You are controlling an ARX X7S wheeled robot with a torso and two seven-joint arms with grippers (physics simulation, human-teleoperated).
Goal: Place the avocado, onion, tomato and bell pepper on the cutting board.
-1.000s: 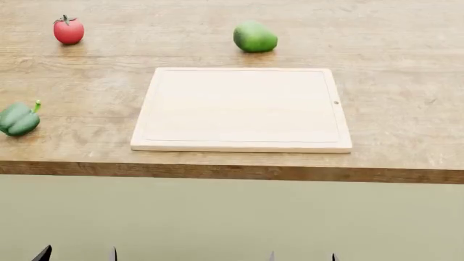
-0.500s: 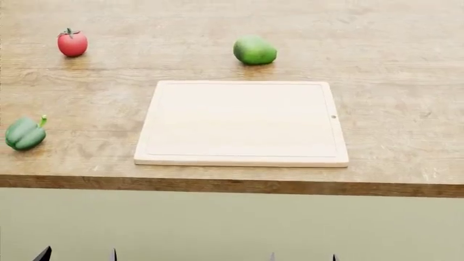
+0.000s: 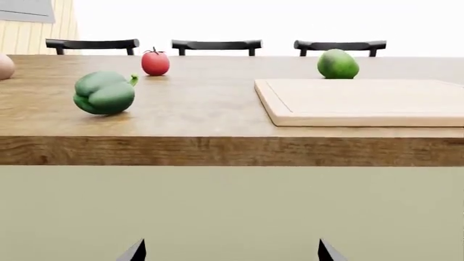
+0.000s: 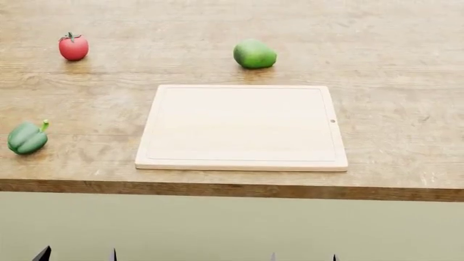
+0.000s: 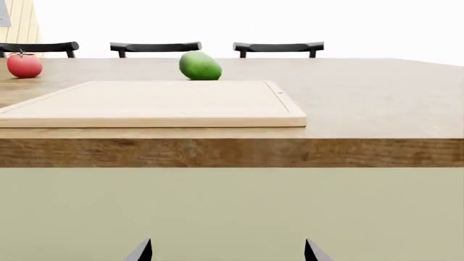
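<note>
The pale cutting board (image 4: pixel 242 126) lies near the table's front edge, bare on top. The smooth green avocado (image 4: pixel 254 54) sits just behind it. The red tomato (image 4: pixel 73 47) is at the far left back. The lobed green bell pepper (image 4: pixel 27 137) lies at the left near the front edge. The onion (image 3: pixel 4 66) shows only at the edge of the left wrist view, left of the pepper (image 3: pixel 105 92). My left gripper (image 4: pixel 78 254) and right gripper (image 4: pixel 303 255) are both open and empty, low in front of the table, below its edge.
The wooden table (image 4: pixel 406 98) has a thick front edge (image 4: pixel 232 190) above a plain olive-green panel (image 4: pixel 232 228). Three dark chair backs (image 3: pixel 216 44) stand behind the far side of the table.
The head view has shifted so that the table and everything on it sit lower in the frame. The objects have not moved on the table. The grippers hold the same place.
</note>
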